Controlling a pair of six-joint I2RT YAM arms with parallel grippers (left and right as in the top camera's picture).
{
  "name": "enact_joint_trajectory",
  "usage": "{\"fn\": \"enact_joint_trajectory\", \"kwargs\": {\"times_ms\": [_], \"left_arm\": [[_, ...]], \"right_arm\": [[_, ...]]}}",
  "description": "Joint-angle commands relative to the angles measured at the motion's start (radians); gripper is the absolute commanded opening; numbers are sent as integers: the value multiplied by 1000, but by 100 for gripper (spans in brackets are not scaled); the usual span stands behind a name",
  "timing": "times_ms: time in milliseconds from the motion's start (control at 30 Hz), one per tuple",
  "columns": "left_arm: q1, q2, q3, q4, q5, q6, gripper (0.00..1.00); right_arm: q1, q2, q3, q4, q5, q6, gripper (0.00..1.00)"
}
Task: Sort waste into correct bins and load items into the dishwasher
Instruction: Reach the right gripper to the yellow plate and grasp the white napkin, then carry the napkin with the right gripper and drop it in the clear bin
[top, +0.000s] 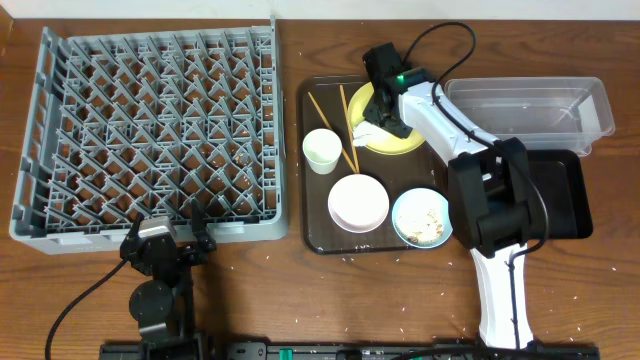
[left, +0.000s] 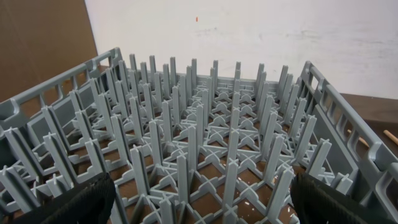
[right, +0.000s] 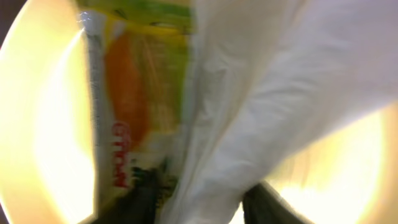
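The right tool (right: 205, 196) is clenched on the crumpled white napkin (right: 267, 93), whose folds fill the gap between its two dark fingers. Just beside the napkin lies the orange-and-green snack wrapper (right: 124, 112), both resting on the yellow plate (right: 37, 124), which sits in the far right corner of the brown serving tray (top: 315, 200).

The step in hand looks like clearing waste off the plate. The next move calls for lifting the napkin free without dragging the wrapper, then carrying it to the bins to the right of the tray: the clear tub (top: 525, 105) or the black tray (top: 565, 195).

The left tool (left: 205, 205) hangs released, jaws wide, at the near edge of the dish rack (left: 205, 124), which stands on the counter to the left of the tray.

The right wrist view is blurred and very close, so I cannot tell whether a corner of the wrapper is caught too. From overhead the arm covers much of the plate.
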Motion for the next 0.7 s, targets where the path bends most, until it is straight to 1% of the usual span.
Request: {"fn": "enact_joint_trajectory", "kwargs": {"times_ms": [0, 100, 200, 300, 333, 433, 467, 500, 567, 667], "left_arm": [[-2, -6, -17, -34, 3, 17, 91], [-2, -6, -17, -34, 3, 17, 91], [-2, -6, -17, -34, 3, 17, 91], [-2, -6, -17, -34, 3, 16, 91], [-2, -6, -17, -34, 3, 17, 91], [-2, -6, -17, -34, 3, 17, 91], [-2, -6, -17, -34, 3, 17, 91], [-2, -6, -17, -34, 3, 17, 91], [-2, -6, -17, -34, 3, 16, 91], [-2, -6, -17, -34, 3, 17, 91]], "right_arm": [[6, 35, 12, -14, -17, 0, 2], [5, 24, 14, -19, -73, -86, 1], [-1, -39, 24, -86, -84, -140, 1], [-10, -133, 24, -121, -85, -198, 1], [-22, -209, 24, -140, -84, -219, 1], [-56, -338, 24, -161, -79, -223, 1], [-64, -357, 24, -161, -75, -223, 1], [-95, -410, 24, -163, -58, -222, 1], [-133, -449, 24, -163, -27, -218, 1], [-223, -461, 21, -165, 86, -174, 1]]}}
